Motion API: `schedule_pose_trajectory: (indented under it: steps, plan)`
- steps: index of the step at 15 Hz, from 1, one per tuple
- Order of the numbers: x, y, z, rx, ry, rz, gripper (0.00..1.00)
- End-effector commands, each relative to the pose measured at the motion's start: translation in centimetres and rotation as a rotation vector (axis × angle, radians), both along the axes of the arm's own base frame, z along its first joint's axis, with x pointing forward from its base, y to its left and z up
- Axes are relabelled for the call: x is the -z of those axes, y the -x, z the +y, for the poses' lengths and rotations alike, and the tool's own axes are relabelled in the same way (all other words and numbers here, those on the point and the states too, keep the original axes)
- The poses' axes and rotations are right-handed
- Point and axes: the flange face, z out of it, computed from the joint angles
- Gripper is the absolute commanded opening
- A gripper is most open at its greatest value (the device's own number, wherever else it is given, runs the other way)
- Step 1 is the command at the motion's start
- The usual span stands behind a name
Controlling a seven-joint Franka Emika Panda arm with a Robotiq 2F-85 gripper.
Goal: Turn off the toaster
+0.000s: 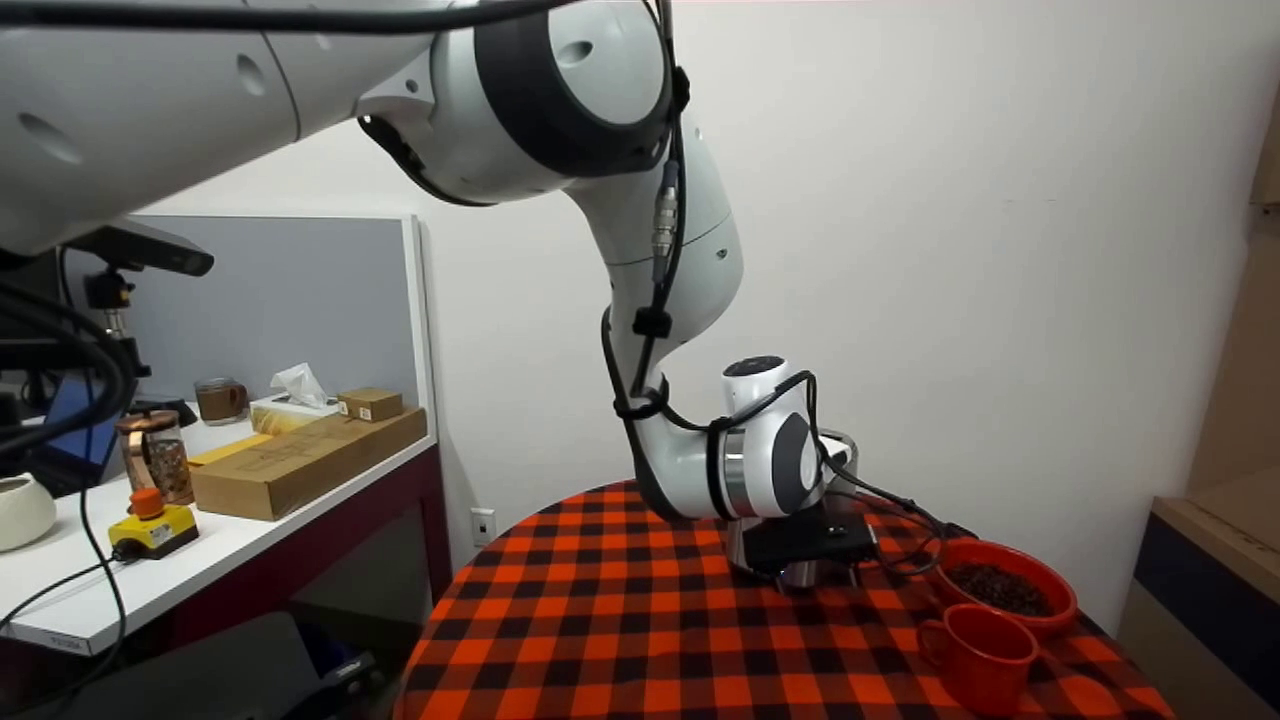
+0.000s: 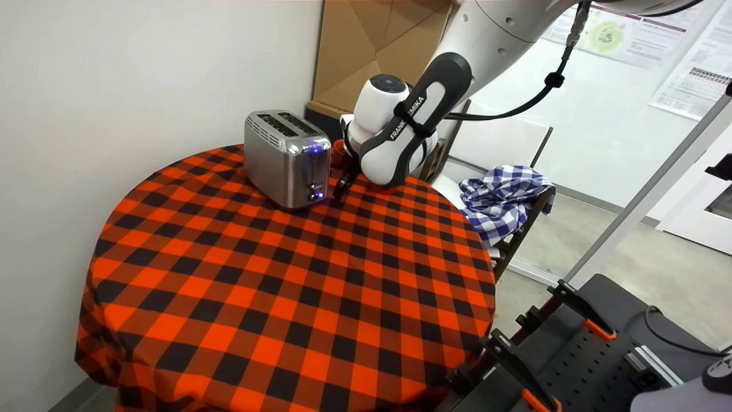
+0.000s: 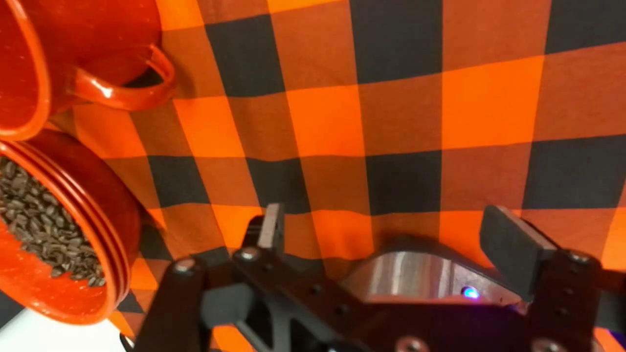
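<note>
Toaster (image 2: 266, 166): in an exterior view, standing upright on the red-and-black checked tablecloth (image 2: 251, 320), near the wall (image 2: 143, 74); with two dark slots on top, glowing blue at two spots on the control end.
Gripper (image 2: 339, 191): pointing down just beside that end — partly hidden by the arm (image 2: 497, 34), too small here to tell the finger gap.
Blue-and-white cloth (image 2: 506, 191): bundled on a chair (image 2: 516, 245) beyond the tablecloth.
Arm (image 1: 640, 240): in an exterior view, reaching in from the upper left and bending down over the tablecloth; hiding most of the toaster behind the wrist (image 1: 790, 465), leaving silver edges in sight.
Bowl (image 1: 1060, 605): red, holding dark seed-like bits (image 1: 998, 587).
Cup (image 1: 985, 660): red, upright, in front of the bowl.
Desk (image 1: 225, 540): bearing a long cardboard box (image 1: 320, 455) and a yellow box (image 1: 172, 525) with a red button (image 1: 148, 503).
Fingers (image 3: 508, 254): in the wrist view, at the bottom, spread wide apart, with tablecloth and steel toaster end in the gap.
Toaster end: partly covered by gripper parts, showing a lit blue light (image 3: 470, 292); cannot tell whether touching a finger.
Bowl rim (image 3: 115, 254): showing several edges — single or nested, cannot tell.
</note>
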Motion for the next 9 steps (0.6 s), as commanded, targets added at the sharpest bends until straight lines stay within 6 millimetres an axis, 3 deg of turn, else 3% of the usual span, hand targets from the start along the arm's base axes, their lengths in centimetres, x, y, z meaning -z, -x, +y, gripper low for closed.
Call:
schedule_pose_trajectory:
  steps: [1, 9]
  plan:
    - [-0.10, 1.01, -0.50, -0.024, -0.043, -0.038, 1.00]
    - [0.09, 1.63, 0.07, -0.038, -0.095, -0.108, 1.00]
